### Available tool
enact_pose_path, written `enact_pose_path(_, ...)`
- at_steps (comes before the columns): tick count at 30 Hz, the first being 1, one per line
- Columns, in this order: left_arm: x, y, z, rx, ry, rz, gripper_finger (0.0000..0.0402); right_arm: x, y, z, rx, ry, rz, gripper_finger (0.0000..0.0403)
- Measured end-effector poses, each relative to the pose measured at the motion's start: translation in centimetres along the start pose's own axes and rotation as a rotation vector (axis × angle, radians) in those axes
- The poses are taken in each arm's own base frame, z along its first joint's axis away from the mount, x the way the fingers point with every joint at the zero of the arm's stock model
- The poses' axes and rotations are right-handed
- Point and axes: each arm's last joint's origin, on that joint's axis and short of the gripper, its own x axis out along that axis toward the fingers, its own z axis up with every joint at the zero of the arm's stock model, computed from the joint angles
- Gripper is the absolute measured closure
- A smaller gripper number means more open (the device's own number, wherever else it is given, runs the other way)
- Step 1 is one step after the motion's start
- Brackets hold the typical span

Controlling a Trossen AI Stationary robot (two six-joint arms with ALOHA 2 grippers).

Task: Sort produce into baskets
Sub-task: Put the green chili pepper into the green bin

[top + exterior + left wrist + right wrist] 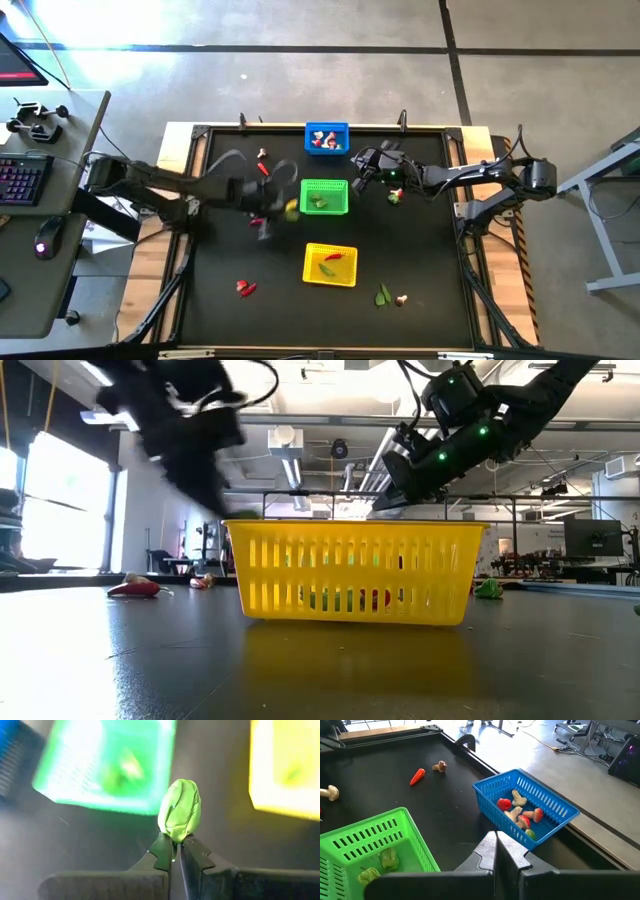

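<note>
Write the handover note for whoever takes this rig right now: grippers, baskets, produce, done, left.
Left gripper: shut on a green leafy piece, just left of the green basket.
Right gripper: shut, empty, right of the blue basket.
Done: mushroom pieces in blue, leafy bits in green, chilli and a green bit in the yellow basket.
Left: loose pieces still on the table, near left, near right, far left.

left hand (268, 212) a motion smear – green basket (107, 765) blurred, edge-cropped
</note>
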Motion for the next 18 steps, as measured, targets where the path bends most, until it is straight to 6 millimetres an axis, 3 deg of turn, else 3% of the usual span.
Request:
enact_pose_path(3, -0.3, 2.5, 2.1, -0.034, -0.090, 0.020, 0.0396, 0.0, 0.0, 0.0, -0.001, 0.005, 0.000, 0.0403)
enact_pose_path(7, 0.7, 5.3, 4.2, -0.012, -0.117, 0.077, 0.0396, 0.0, 0.0, -0.1, -0.002, 0.006, 0.000, 0.0403)
enact_pose_path(11, 2.9, 7.1, 6.3, 0.032, -0.078, 0.095, 0.0396, 0.0, 0.0, -0.1, -0.003, 0.012, -0.001, 0.0403)
enact_pose_path(18, 7.6, 8.6, 7.6, 0.079, 0.036, 0.048, 0.0396, 0.0, 0.0, -0.1, 0.012, 0.011, -0.001, 0.0403)
